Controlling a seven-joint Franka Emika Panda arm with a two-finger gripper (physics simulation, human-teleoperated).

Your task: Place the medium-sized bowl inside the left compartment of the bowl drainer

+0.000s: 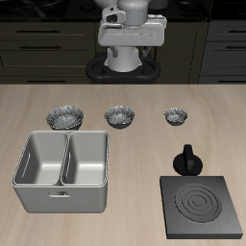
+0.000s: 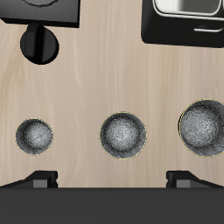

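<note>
Three grey bowls stand in a row across the table's middle. The medium-sized bowl (image 1: 120, 116) is the centre one, upright and empty; it also shows in the wrist view (image 2: 122, 134). The bowl drainer (image 1: 61, 187) stands nearer the front edge, with its left compartment (image 1: 41, 159) and its twin both empty. My gripper (image 2: 114, 179) is open and empty, high above the table and farther back than the bowl row, roughly in line with the medium-sized bowl. Its fingertips (image 2: 39, 179) are spread wide apart.
The wider flatter bowl (image 1: 65, 116) stands behind the drainer and the smallest bowl (image 1: 175, 116) at the row's other end. A black square stove plate (image 1: 202, 207) lies at the front, with a black knobbed object (image 1: 187, 159) just behind it.
</note>
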